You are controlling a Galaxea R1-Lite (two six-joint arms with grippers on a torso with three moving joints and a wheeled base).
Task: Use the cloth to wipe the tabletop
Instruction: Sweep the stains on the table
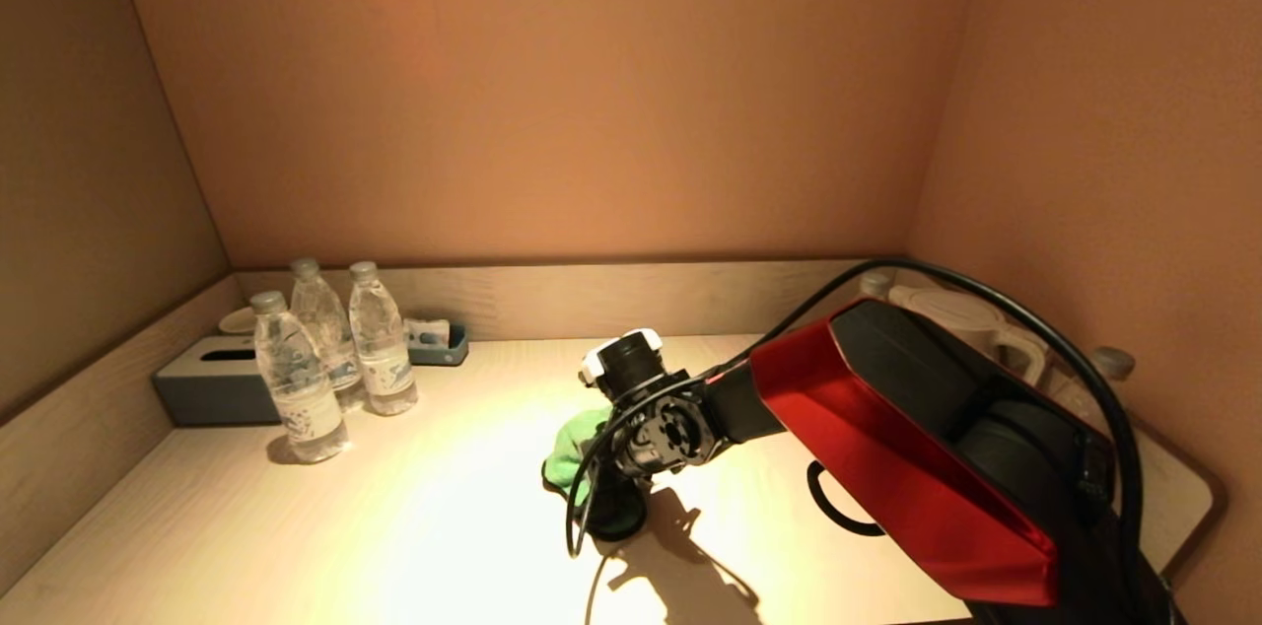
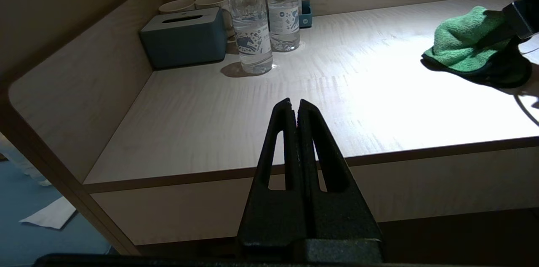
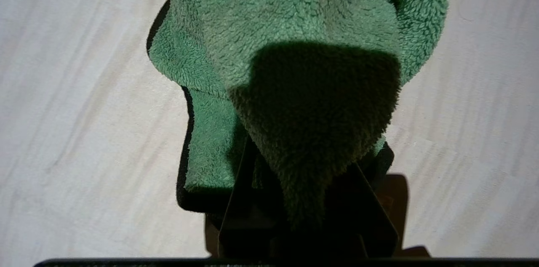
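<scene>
Oddly, no writing could be read: the labels on the three water bottles (image 1: 299, 386) at the left of the head view showed only pale blue print, too small to make out. Behind them sat a grey tissue box (image 1: 212, 381), and a white kettle (image 1: 971, 324) stood at the right. The pale wood-grain tabletop (image 1: 424, 526) lay in a tan-walled alcove, brightly lit at its centre. There the right gripper (image 3: 294, 199) was clenched on the green cloth (image 3: 294, 48), which lay bunched on the surface. The left gripper (image 2: 294, 105) hung before the table's front edge, fingers pressed together, holding nothing.
</scene>
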